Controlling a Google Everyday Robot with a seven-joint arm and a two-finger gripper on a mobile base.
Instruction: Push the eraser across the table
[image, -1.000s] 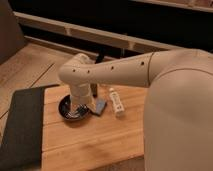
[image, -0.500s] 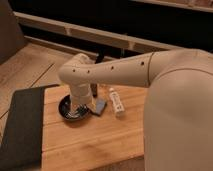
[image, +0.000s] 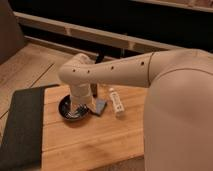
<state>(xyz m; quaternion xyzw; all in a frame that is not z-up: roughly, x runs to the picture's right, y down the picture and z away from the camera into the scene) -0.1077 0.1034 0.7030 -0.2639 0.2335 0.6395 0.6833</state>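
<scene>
The white arm (image: 125, 70) reaches in from the right, bends at the wrist (image: 75, 75) and turns downward; the gripper (image: 80, 107) hangs beneath it, low over the table (image: 90, 145).

Gripper (image: 79, 107) is down over the bowl (image: 65, 111), on the left half of the table (image: 100, 145). Right of the gripper there's 1 flat pad (image: 101, 106) just beside the bowl rim, can't tell if touching. Further right, near the pad, is 1 oblong bar (image: 116, 101) lying front-to-back. Behind the gripper, 1 small upright thing (image: 94, 90), no idea what. Mat (image: 22, 130) lies left of the bowl, over the table's left edge. Arm (image: 115, 72) reaches in from the right, above pad & bar.
</scene>
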